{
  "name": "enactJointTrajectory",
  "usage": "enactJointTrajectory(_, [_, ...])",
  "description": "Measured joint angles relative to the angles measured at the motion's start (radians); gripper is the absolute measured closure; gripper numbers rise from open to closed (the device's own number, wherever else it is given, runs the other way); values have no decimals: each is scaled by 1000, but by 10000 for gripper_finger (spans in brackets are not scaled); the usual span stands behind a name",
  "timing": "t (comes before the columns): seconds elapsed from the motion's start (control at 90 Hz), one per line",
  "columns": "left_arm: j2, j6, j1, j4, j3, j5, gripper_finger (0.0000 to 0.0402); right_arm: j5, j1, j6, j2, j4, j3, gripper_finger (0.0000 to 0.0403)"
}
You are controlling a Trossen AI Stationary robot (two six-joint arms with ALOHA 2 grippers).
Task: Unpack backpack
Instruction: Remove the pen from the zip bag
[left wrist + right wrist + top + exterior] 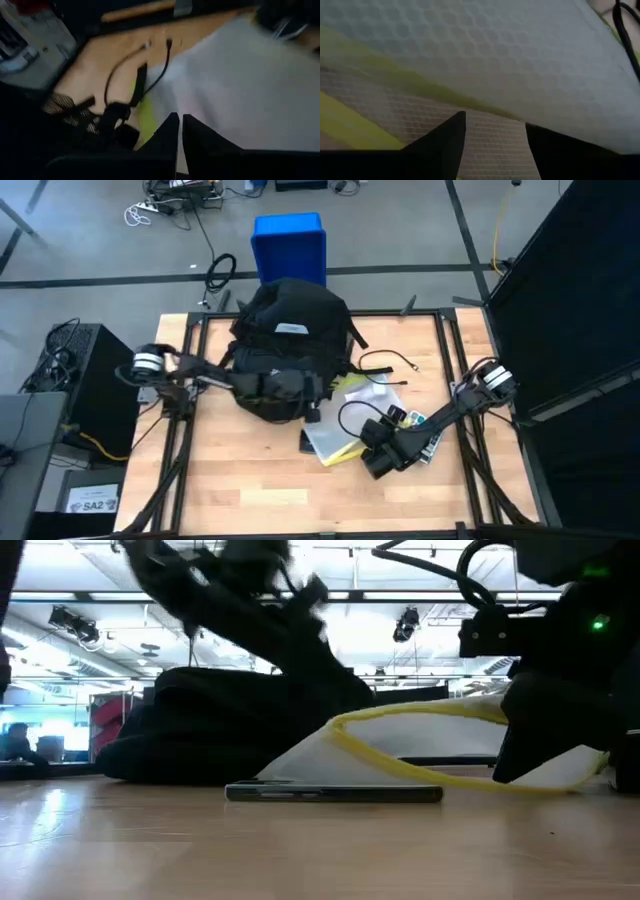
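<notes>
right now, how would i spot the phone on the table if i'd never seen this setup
Start at the big black backpack at the back of the wooden table. Beside its front edge lies a white mesh pouch with yellow trim. The phone is the thin dark slab lying flat against that pouch's corner, unlike the loose black cables nearby.

Backpack sits far-center on my table. A mesh pouch lies just to its right, nearer. Blue box sits behind, on the floor.
</notes>
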Motion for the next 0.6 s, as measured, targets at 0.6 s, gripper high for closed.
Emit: enactJointTrajectory(0.6, [269, 16, 36, -319, 213, 273, 402, 70, 61, 147, -1, 5, 0, 273])
